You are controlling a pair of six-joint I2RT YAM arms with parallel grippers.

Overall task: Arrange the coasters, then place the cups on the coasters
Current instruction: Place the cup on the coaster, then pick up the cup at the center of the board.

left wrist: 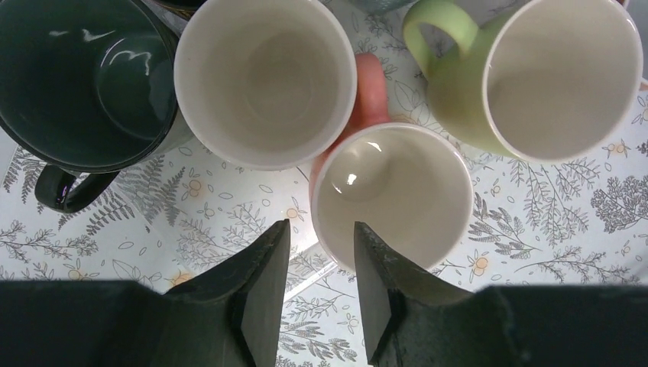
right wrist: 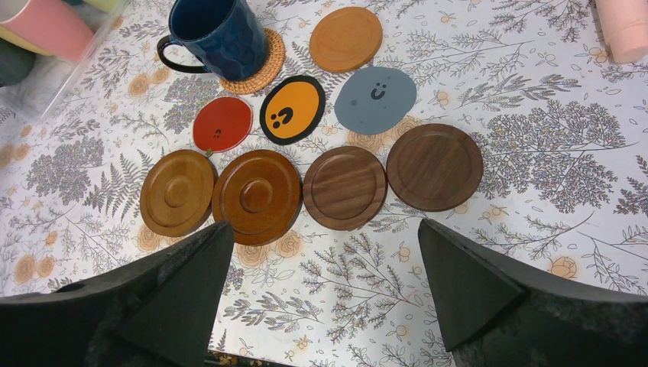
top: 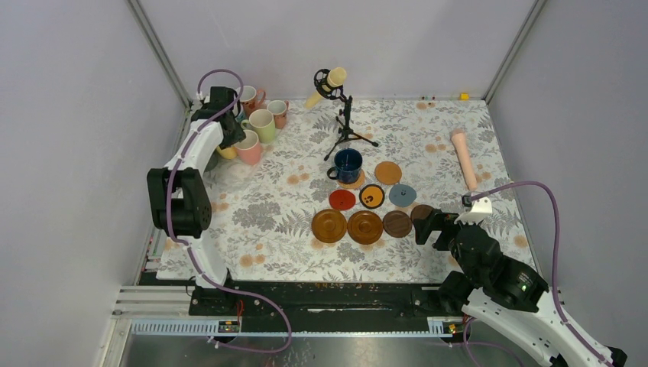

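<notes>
Coasters (right wrist: 258, 195) look laid out already — four wooden ones in a near row, then a red, a black-rimmed orange and a grey-blue one behind them, and a cork coaster (right wrist: 264, 65) and a tan one at the back. They sit close together in the middle of the table (top: 267, 206).

Only the navy cup (right wrist: 210, 34) is home, standing on the cork coaster. As I judge it, the arranging is done and nearly all the cup-placing is left. The other cups (top: 262, 122) stand bunched in the far left corner, well apart from the coasters.

The left arm (top: 187, 164) reaches out to that bunch with its wrist pointing down. The left gripper (left wrist: 322, 229) hovers just above the near rim of the pink cup (left wrist: 393, 195), its fingers still opening and not yet in the white bowl. The jaws do not pinch the wall yet. Dark green, cream and pale green cups crowd just beside it.

The right arm (top: 497, 267) hangs near the right end of the wooden row. The right gripper (right wrist: 325, 224) is spread wide and holds nothing.
</notes>
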